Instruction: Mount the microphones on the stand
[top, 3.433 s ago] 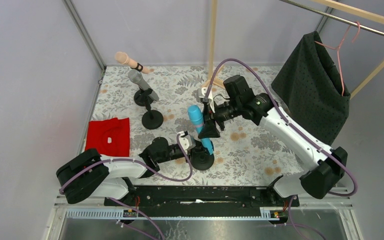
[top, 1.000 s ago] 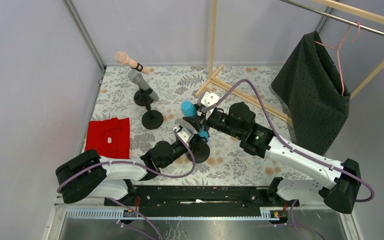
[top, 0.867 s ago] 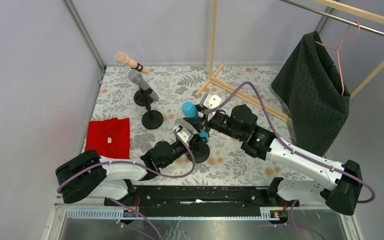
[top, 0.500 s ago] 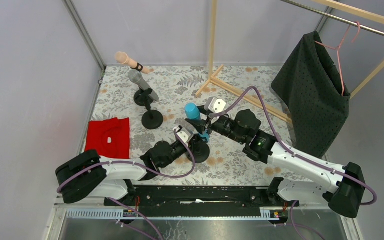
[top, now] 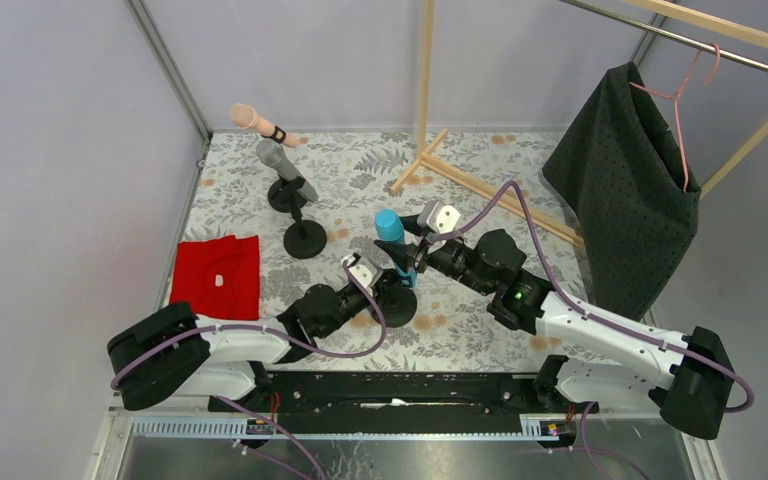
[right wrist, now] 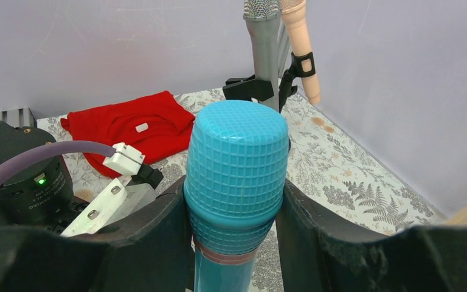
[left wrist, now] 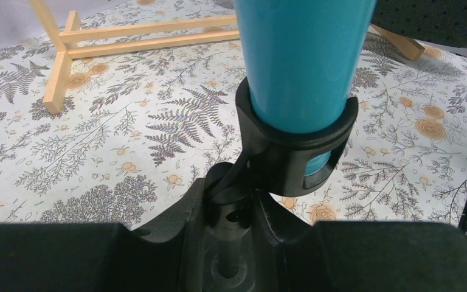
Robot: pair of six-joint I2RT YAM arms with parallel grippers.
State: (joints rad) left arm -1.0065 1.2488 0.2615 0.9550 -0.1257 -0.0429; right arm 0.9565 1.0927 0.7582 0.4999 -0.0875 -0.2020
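The blue microphone (top: 389, 226) stands upright in the black clip (left wrist: 293, 153) of the stand (top: 398, 309), near the middle of the counter (top: 480, 170). The right hand (right wrist: 236, 237) squeezes it from both sides just under its round head, I think to push it in snugly. The left hand (left wrist: 228, 219) grips the stand's thin post under the clip so nothing tips. The pink microphone (top: 251, 119) and the grey microphone (top: 281, 161) are already held up at the far left.

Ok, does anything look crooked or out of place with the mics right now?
Nothing stands out. The blue microphone sits in its stand's clip, held by the right gripper; the pink microphone and grey microphone sit angled in their stands.
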